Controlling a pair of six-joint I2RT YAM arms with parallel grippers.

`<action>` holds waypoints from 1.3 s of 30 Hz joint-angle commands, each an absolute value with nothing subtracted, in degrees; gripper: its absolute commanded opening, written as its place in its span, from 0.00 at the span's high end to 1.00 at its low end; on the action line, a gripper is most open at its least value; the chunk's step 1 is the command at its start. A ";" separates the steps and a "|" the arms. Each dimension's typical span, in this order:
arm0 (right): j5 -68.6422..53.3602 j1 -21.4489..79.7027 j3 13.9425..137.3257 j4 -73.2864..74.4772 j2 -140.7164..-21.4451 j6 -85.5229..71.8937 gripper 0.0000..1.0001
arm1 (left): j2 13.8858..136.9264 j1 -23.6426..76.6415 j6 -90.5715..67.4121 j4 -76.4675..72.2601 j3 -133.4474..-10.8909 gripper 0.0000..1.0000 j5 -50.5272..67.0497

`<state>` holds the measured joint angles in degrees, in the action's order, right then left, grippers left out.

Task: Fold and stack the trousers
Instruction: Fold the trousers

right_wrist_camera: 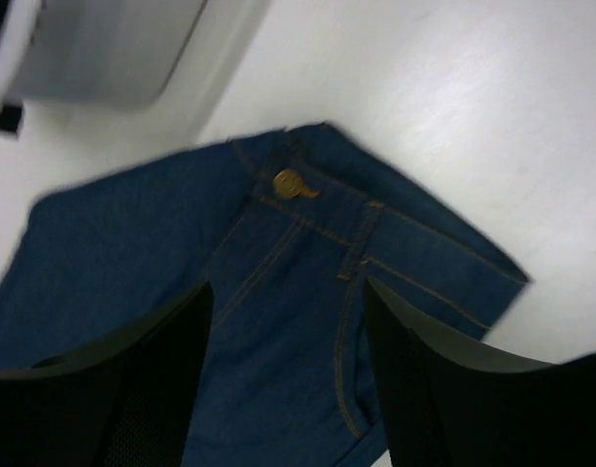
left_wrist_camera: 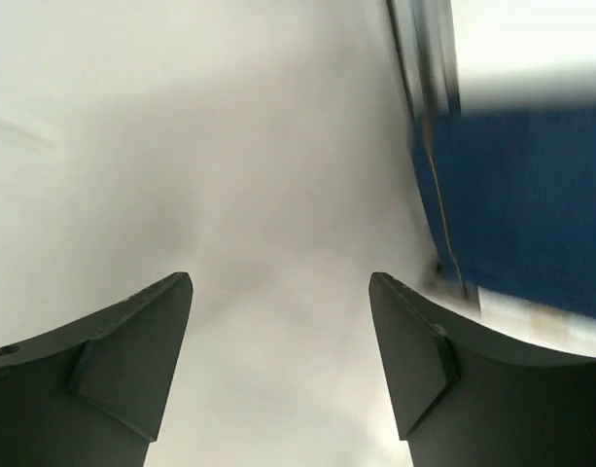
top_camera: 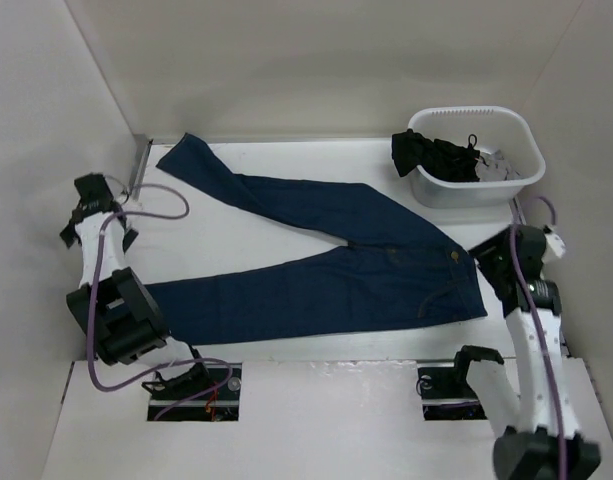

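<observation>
Left gripper apart, empty, near a leg end of the jeans; right gripper apart, empty, above their waist. Legs lie flat, splayed, likely spread for folding.

Trousers on table; basket behind, right.

A white plastic tub stands on the white surface beyond the right fingers, near the back wall. Black clothes with white bits fill it, one piece draped over its left rim. A metal strip lies flat just beyond the left fingers, to their right.
</observation>
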<state>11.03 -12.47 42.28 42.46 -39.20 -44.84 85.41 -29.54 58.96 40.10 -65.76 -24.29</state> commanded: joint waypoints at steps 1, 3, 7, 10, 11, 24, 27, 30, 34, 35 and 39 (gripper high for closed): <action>12.30 -3.24 44.11 30.43 -49.97 -43.61 0.32 | 89.89 -22.65 47.77 37.18 -77.13 0.26 -17.95; 14.05 1.95 46.40 28.49 -57.53 -40.27 0.29 | 95.77 -19.83 38.02 37.18 -85.47 0.25 -12.69; 14.86 5.31 46.50 24.45 -66.08 -41.47 0.29 | 109.30 -15.26 22.09 37.18 -101.30 0.25 -1.95; 14.59 5.67 44.92 21.19 -68.29 -43.59 0.29 | 119.15 -11.66 14.87 35.25 -112.11 0.25 -1.58; 14.59 5.93 44.39 20.31 -68.99 -44.29 0.29 | 122.05 -10.69 13.03 33.85 -115.28 0.25 -1.67; 13.80 6.90 41.23 19.95 -73.30 -52.81 0.31 | 146.34 -4.09 24.42 34.44 -129.39 0.23 -16.96; 13.19 5.76 39.03 20.21 -71.99 -55.80 0.31 | 144.59 -5.84 26.36 36.65 -122.81 0.27 -17.67; 13.10 4.97 37.01 20.65 -70.23 -57.30 0.31 | 138.71 -7.77 27.77 35.69 -111.48 0.29 -17.23; 13.10 4.61 35.25 22.58 -67.68 -58.45 0.31 | 129.57 -9.80 29.61 33.75 -98.99 0.32 -15.39; 13.10 4.61 34.98 23.02 -67.15 -58.10 0.31 | 127.29 -9.89 30.92 33.75 -95.92 0.32 -15.12; 13.97 5.31 37.95 25.13 -66.18 -53.11 0.32 | 119.02 -9.71 37.87 35.76 -86.59 0.32 -15.73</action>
